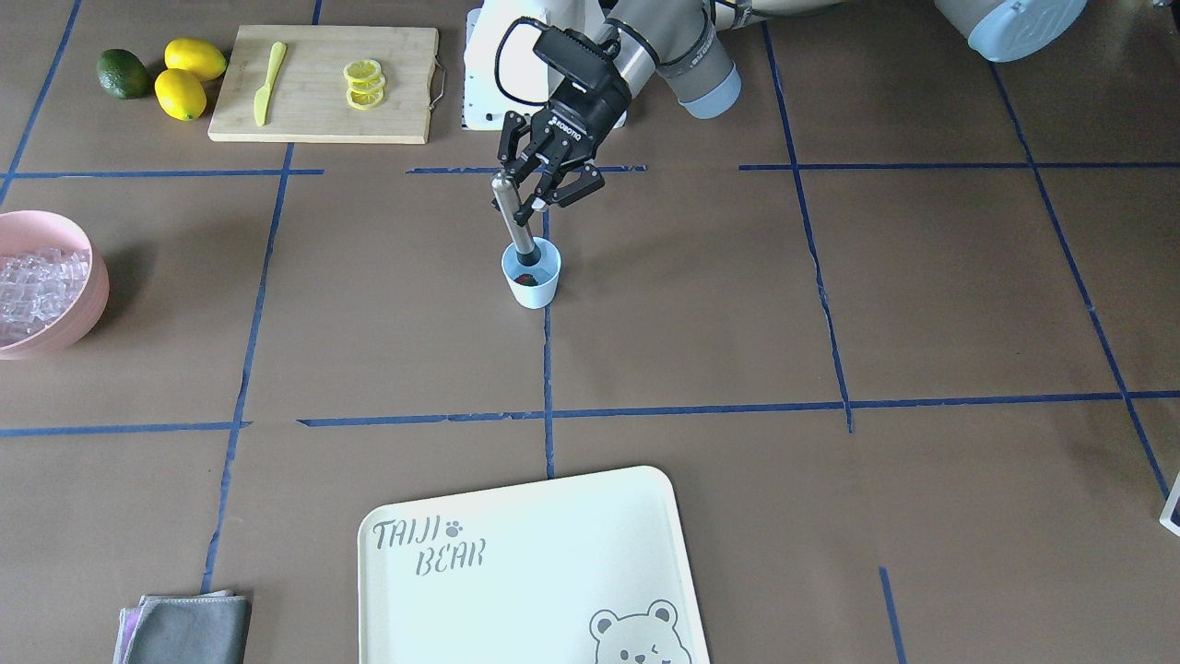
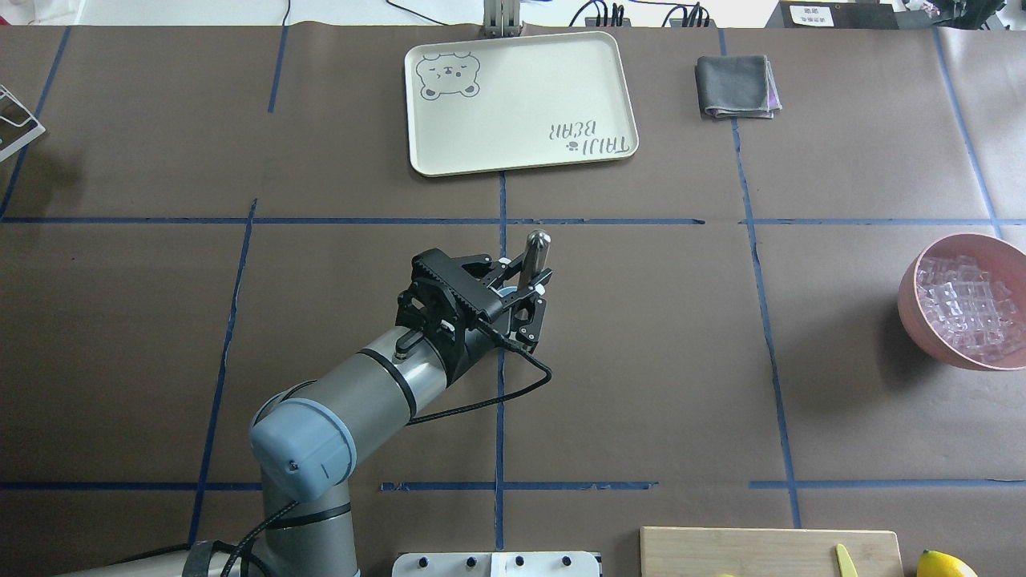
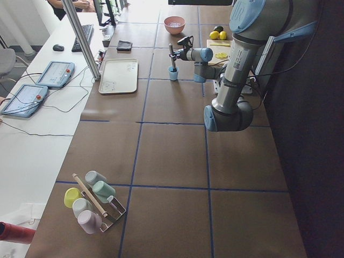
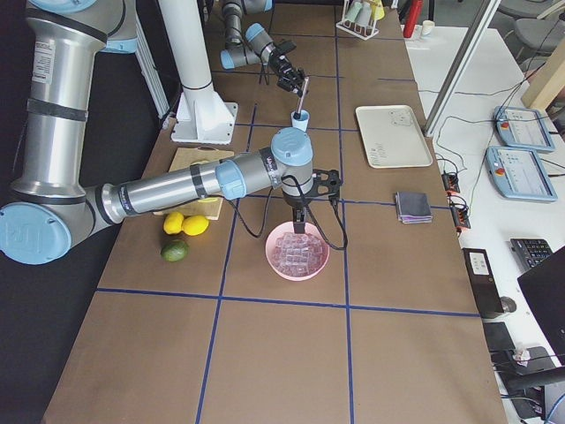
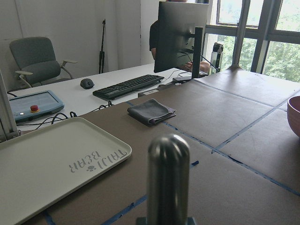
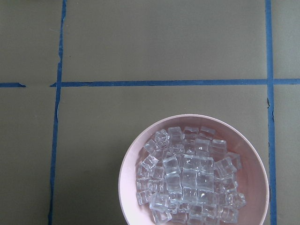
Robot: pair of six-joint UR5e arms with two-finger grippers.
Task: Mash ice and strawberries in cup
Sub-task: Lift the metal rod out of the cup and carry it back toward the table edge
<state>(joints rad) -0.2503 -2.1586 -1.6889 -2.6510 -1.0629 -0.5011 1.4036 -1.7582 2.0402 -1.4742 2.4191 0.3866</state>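
The pale blue cup (image 1: 532, 277) stands mid-table with a dark red strawberry (image 1: 525, 278) inside. I cannot tell whether ice is in the cup. My left gripper (image 1: 527, 205) is shut on a metal muddler (image 1: 510, 214) whose lower end is in the cup. From overhead the gripper (image 2: 525, 300) covers most of the cup, and the muddler's top (image 2: 535, 247) sticks out. The ice (image 6: 187, 180) fills a pink bowl (image 6: 125, 174). My right gripper (image 4: 300, 215) hangs over that bowl; it is open.
A cream tray (image 1: 516, 572) lies on the operators' side of the cup, with a grey cloth (image 1: 184, 632) beside it. A cutting board (image 1: 323, 83) with a knife and lemon slices, two lemons (image 1: 189, 78) and a green fruit (image 1: 123, 74) lie near the robot.
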